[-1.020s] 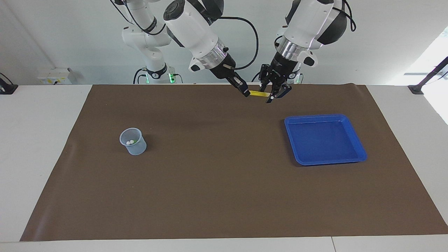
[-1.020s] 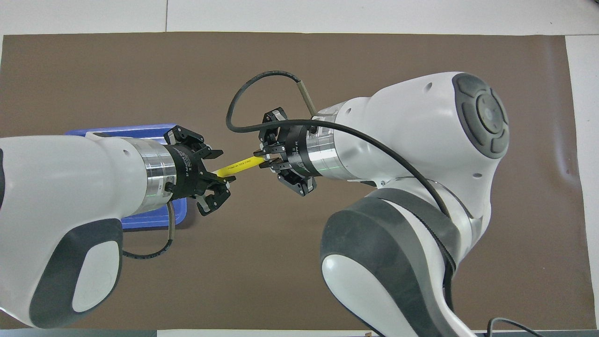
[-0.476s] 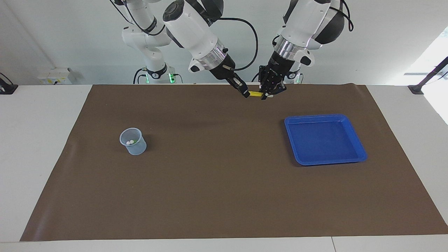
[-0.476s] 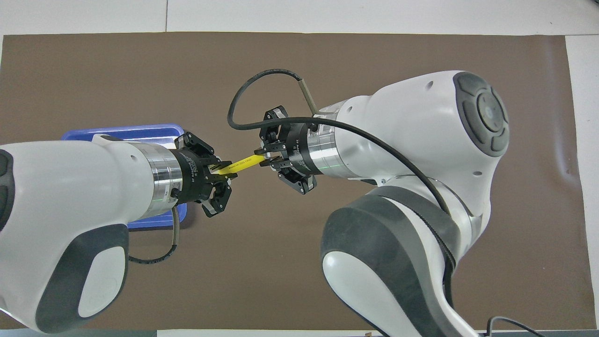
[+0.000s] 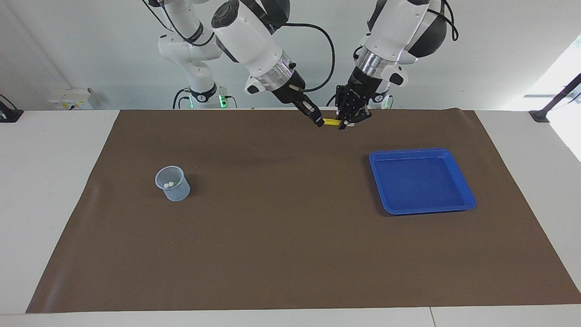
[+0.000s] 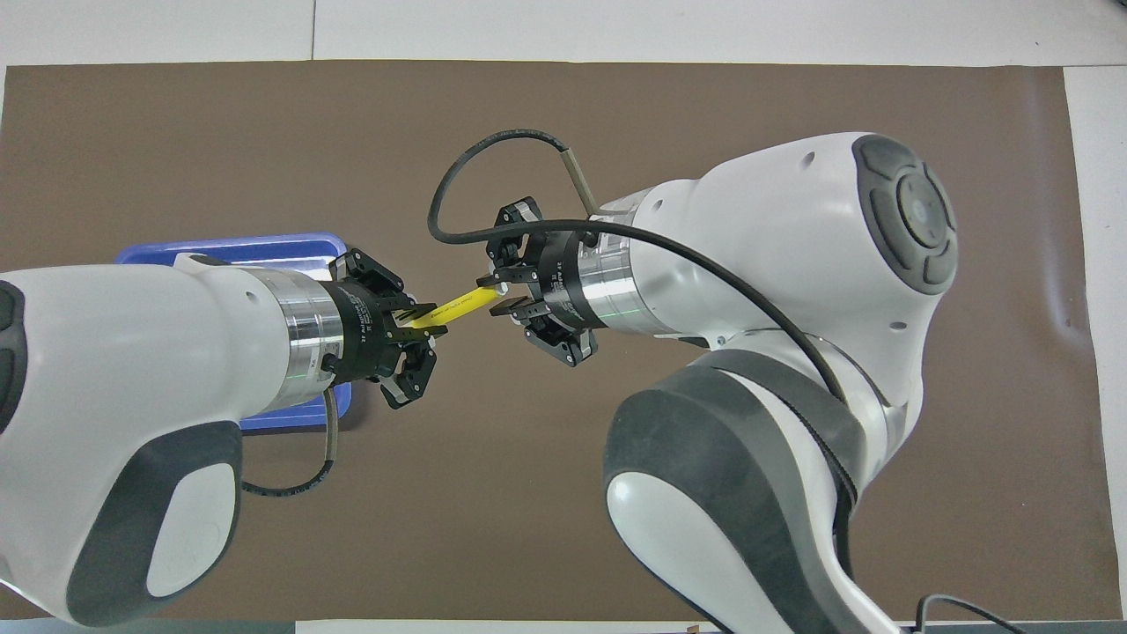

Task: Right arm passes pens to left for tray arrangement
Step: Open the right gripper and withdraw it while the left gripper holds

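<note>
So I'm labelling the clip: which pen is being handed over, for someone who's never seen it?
Look up between the two white arms, over the brown mat. The yellow pen spans the left pincer and right pincer. No other pens stand in the cup.

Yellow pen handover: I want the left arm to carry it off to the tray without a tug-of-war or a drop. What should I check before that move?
1. Left gripper shut on the yellow pen: ok.
2. Right gripper has let go of the pen's other end: cannot tell.
3. Pen held up in the air over the mat, not resting on it: ok.
4. Blue tray lies flat with nothing in it: ok.
5. Cup upright at the right arm's end, two whitish things showing inside: ok.
</note>
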Robot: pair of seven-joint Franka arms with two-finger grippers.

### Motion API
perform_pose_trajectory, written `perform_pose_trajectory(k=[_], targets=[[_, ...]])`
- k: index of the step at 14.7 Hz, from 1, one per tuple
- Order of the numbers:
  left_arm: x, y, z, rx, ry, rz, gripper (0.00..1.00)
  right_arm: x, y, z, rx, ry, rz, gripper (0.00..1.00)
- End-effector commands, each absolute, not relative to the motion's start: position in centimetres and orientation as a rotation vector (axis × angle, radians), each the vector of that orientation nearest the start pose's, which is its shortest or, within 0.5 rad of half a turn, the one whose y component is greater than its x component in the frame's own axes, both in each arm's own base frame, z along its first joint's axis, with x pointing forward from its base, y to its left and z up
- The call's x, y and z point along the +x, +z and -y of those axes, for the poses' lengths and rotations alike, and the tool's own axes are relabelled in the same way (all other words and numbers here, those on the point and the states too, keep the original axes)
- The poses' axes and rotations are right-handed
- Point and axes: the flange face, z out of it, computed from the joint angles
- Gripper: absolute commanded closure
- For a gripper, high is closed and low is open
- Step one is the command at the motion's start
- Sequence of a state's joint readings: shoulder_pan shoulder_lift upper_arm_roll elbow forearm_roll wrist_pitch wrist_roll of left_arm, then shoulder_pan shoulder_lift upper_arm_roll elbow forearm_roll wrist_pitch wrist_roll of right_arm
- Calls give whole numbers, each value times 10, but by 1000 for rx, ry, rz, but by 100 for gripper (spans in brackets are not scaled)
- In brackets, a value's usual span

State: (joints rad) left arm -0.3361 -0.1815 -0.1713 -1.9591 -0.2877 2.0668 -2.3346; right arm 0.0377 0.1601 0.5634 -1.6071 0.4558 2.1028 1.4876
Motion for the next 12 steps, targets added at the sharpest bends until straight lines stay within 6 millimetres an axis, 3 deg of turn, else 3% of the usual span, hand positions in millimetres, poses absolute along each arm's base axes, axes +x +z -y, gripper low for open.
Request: perform_pose_trajectory(k=[1, 3, 8, 12], targets=[[454, 584, 268, 1550, -282, -2319, 100, 526, 590, -356, -2233, 345, -1305, 0], [455, 585, 267, 1544, -281, -2319, 100, 525, 591, -346, -2300, 313, -1281, 0], [460, 585, 260, 1552, -269, -2301, 100, 531, 589, -273, -2527, 230, -1113, 0], [472, 581, 231, 1781, -199, -2133, 100, 530, 575, -236, -2774, 80, -976, 0]])
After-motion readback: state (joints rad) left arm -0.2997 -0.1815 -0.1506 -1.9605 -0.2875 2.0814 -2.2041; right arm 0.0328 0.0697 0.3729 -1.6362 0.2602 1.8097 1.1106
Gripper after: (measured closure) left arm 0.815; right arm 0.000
